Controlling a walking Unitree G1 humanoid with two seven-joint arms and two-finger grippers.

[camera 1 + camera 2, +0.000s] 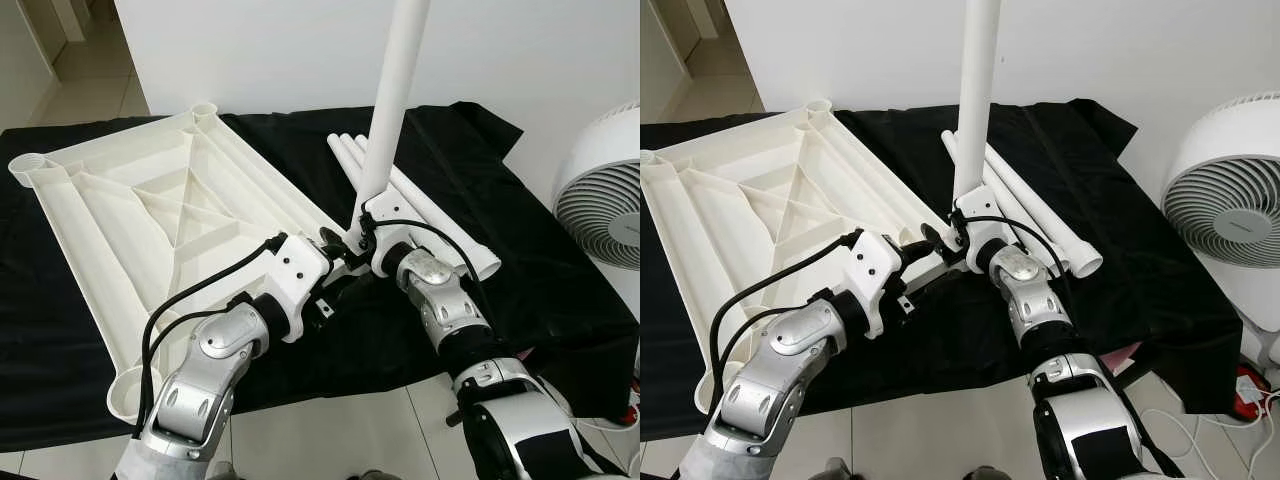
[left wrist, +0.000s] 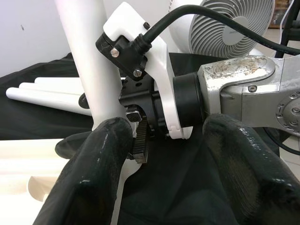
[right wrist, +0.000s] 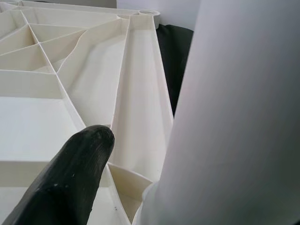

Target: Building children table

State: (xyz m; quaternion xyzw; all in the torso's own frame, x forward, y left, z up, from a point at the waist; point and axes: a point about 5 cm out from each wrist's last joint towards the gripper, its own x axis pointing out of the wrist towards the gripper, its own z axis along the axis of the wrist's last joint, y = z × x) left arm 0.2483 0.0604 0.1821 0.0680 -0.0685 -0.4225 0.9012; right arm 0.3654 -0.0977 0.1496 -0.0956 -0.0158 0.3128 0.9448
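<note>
White plastic ribs caught the eye first: the tabletop [image 1: 150, 215] lay upside down across the left half of the black cloth [image 1: 520, 270], its round leg sockets at the corners, one near the far left edge, one at the far middle and one at the near left edge. From the near side the left arm reached in over the tabletop's near right corner, and the left gripper [image 2: 159, 154] stood with its two black fingers [image 2: 89, 173] spread apart, closed on nothing, pointing at the other arm's wrist and at the foot of the upright leg [image 1: 392, 100]. That leg, a long white tube, rose almost vertical from the tabletop's near right corner, leaning a little to the right. The right gripper [image 1: 362, 232] was low down at it, its fingers open around the tube, with one black fingertip [image 3: 70, 173] showing beside the tube above the ribbed underside. Behind and right of it, three spare legs [image 1: 430, 215] lay side by side on the cloth, running from the far middle toward the right edge. Off the cloth's right edge stood a white fan [image 1: 605, 185].
</note>
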